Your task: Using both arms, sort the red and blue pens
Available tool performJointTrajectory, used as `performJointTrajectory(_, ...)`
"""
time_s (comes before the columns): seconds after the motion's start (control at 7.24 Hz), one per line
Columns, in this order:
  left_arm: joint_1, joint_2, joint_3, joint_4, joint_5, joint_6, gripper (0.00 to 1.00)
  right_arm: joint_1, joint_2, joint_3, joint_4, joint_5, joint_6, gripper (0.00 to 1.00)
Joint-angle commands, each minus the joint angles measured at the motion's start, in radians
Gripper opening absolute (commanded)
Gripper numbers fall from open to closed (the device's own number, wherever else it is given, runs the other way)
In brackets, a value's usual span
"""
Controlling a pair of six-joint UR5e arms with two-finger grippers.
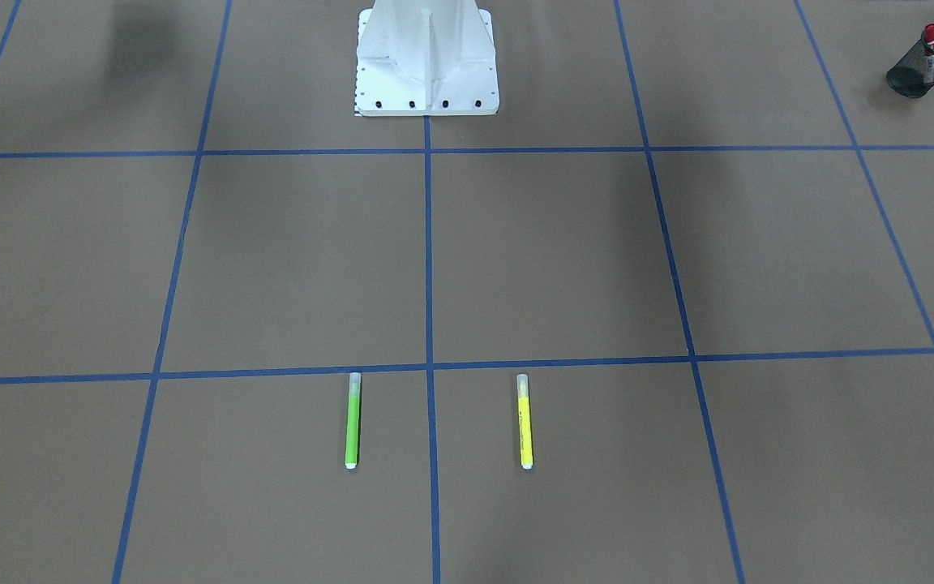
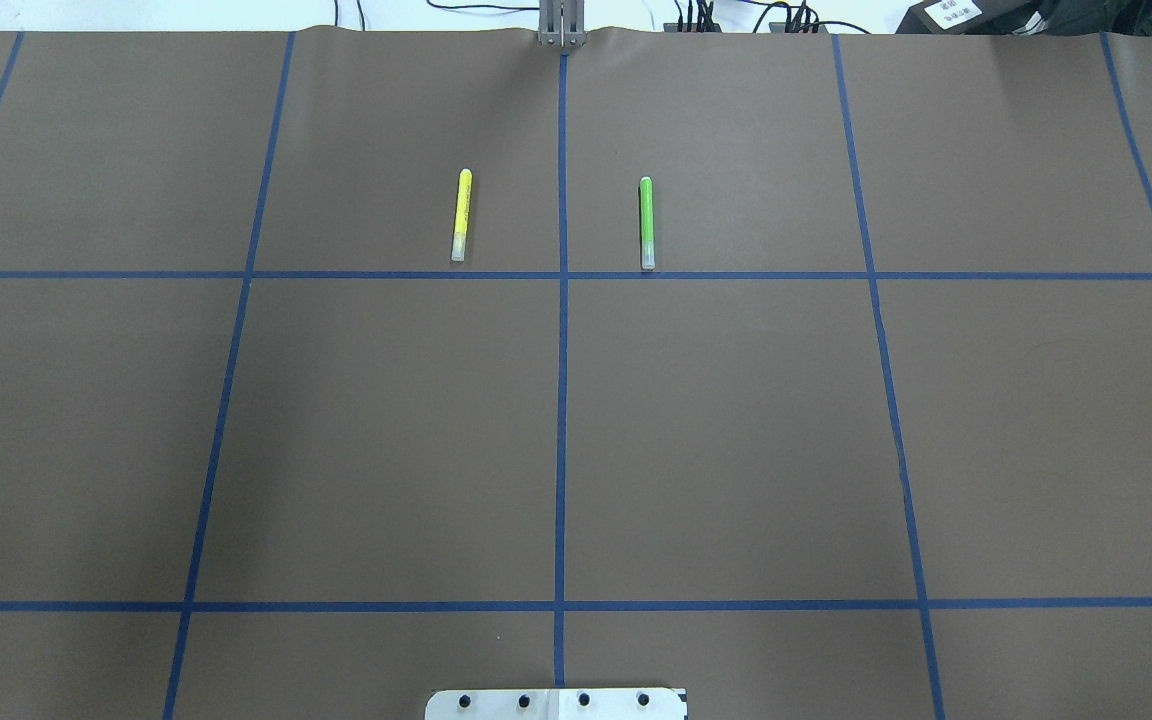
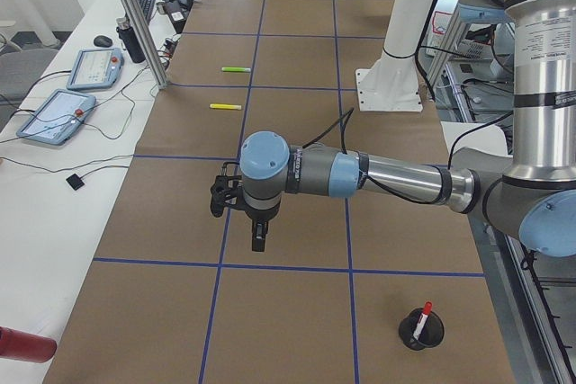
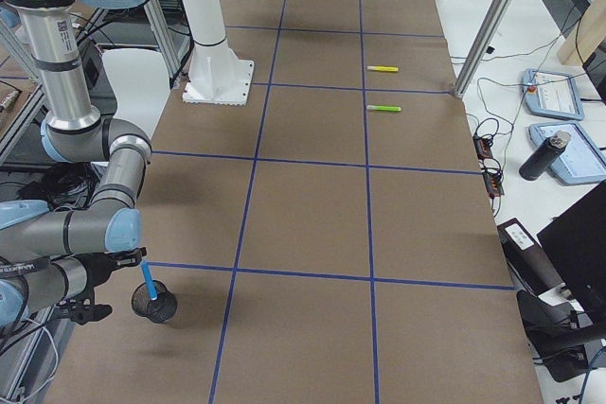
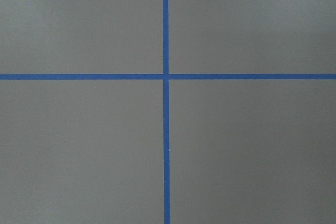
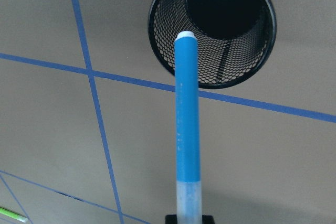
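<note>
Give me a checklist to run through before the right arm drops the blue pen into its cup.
1. Blue highlighter gripped by right gripper: ok.
2. Its tip over the opening of the black mesh cup: ok, but close to the rim.
3. That cup upright, nothing seen inside: ok.
4. Red marker already standing in the other cup: ok.
5. Left gripper far from the drop: ok; open or shut: cannot tell.
</note>
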Motion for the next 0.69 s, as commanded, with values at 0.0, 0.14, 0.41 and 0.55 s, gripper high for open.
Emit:
performJointTrajectory(0.0, 0.000, 0.000, 0.000, -0.011, -0.002, 0.000, 1.00, 0.002, 0.005, -0.009, 0.002, -0.003, -0.055, 1.00)
performJointTrajectory(0.14, 0.000, 0.000, 0.000, -0.013, -0.002, 0.000, 1.00, 0.000, 0.005, -0.009, 0.002, -0.001, -0.053, 1.00)
performJointTrajectory(0.41, 0.000, 0.000, 0.002, -0.011, -0.002, 0.000, 1.00, -0.004, 0.008, 0.000, 0.020, -0.003, -0.053, 1.00)
performJointTrajectory(0.55, 0.000, 0.000, 0.003, -0.011, -0.002, 0.000, 1.00, -0.007, 0.008, 0.001, 0.100, -0.001, -0.055, 1.00)
